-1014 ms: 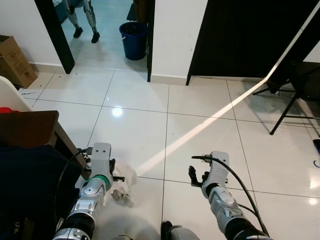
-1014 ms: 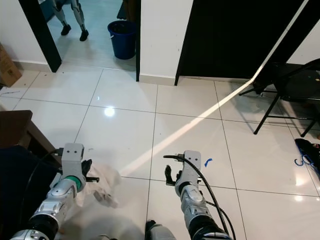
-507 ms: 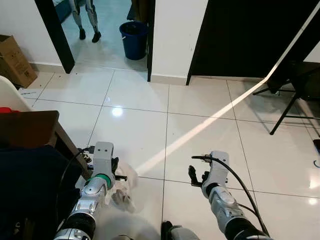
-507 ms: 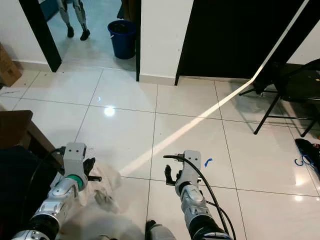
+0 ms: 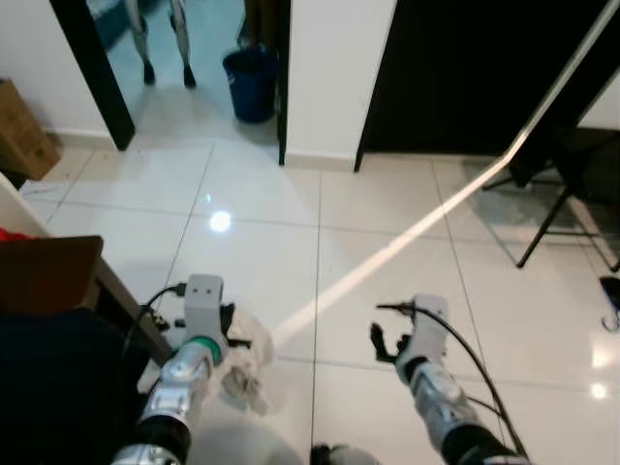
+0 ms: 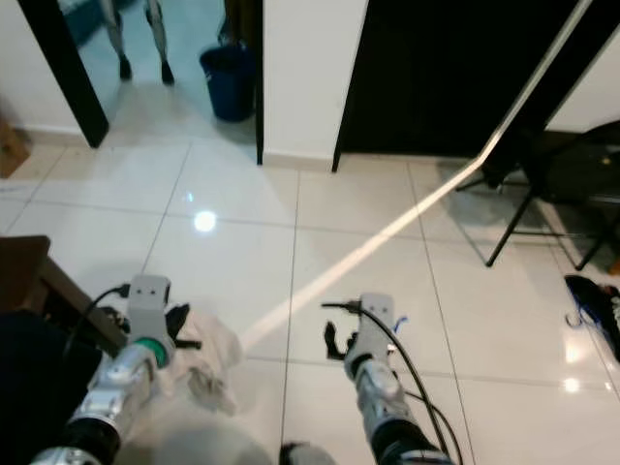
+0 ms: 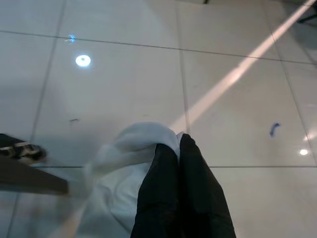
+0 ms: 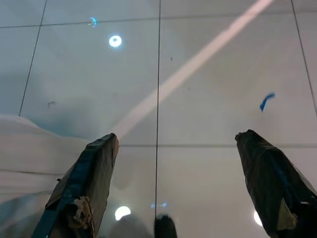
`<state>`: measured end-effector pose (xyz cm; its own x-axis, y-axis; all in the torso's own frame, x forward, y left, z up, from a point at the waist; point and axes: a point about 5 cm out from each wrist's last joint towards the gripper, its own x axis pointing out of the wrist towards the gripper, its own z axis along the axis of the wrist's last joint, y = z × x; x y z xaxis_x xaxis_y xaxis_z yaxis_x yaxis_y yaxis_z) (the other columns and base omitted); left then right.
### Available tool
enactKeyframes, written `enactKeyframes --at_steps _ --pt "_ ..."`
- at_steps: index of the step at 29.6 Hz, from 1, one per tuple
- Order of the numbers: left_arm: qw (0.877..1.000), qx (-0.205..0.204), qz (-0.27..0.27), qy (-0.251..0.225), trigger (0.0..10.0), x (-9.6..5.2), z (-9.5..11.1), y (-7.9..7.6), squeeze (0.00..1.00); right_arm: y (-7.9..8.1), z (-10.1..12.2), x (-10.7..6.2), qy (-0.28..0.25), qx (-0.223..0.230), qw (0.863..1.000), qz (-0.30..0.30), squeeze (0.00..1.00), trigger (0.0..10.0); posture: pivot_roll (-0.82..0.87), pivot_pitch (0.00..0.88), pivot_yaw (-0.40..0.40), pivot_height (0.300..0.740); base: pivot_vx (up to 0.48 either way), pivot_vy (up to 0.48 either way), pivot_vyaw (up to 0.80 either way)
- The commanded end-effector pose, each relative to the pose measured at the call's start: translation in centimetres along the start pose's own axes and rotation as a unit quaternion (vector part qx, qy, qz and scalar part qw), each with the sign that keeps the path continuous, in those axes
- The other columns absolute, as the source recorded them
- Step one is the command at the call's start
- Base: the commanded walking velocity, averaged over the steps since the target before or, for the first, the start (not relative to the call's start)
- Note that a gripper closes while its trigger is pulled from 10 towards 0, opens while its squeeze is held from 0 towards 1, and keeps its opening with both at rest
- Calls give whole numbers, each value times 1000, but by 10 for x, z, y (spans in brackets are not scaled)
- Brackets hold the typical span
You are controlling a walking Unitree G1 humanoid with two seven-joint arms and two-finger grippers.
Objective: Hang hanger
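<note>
My left gripper (image 5: 231, 335) hangs low on the left, over the tiled floor, shut on a crumpled white garment (image 5: 248, 372). In the left wrist view the two black fingers (image 7: 168, 163) press together on a fold of that white cloth (image 7: 130, 148), which droops below them. I cannot make out a hanger in the cloth. My right gripper (image 5: 386, 341) is held low on the right, open and empty. The right wrist view has its fingers (image 8: 94, 168) wide apart over bare tiles.
A brown table (image 5: 48, 276) and a dark cloth (image 5: 44, 387) lie at my left. Ahead are a doorway with a blue bin (image 5: 250, 85) and another robot's legs (image 5: 165, 44), a white wall pillar (image 5: 334, 77), and a dark opening. A folding chair (image 5: 572, 184) stands right.
The whole picture has shifted and blurred, so the camera has moved. The white garment has swung slightly under the left gripper. The other robot's legs are about where they were.
</note>
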<state>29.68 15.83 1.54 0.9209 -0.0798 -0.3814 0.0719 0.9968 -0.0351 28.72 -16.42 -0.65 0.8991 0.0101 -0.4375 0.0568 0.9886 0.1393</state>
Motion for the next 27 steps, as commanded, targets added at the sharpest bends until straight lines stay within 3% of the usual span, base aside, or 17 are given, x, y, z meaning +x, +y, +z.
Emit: enactKeyframes --at_steps 1,22,27 --pt "1000 0 4 -4 10000 -2 -1 4 0 2 -8 -2 11 7 1000 2 0 10000 30 65 12 740 0 0 0" --pt "1000 21 4 1 10000 -1 -1 2 0 2 -8 -2 13 14 1000 -4 0 10000 34 72 13 740 0 0 0" --pt "1000 18 7 2 10000 -1 0 3 0 1 -7 -2 13 16 1000 -7 0 10000 35 75 13 740 0 0 -800"
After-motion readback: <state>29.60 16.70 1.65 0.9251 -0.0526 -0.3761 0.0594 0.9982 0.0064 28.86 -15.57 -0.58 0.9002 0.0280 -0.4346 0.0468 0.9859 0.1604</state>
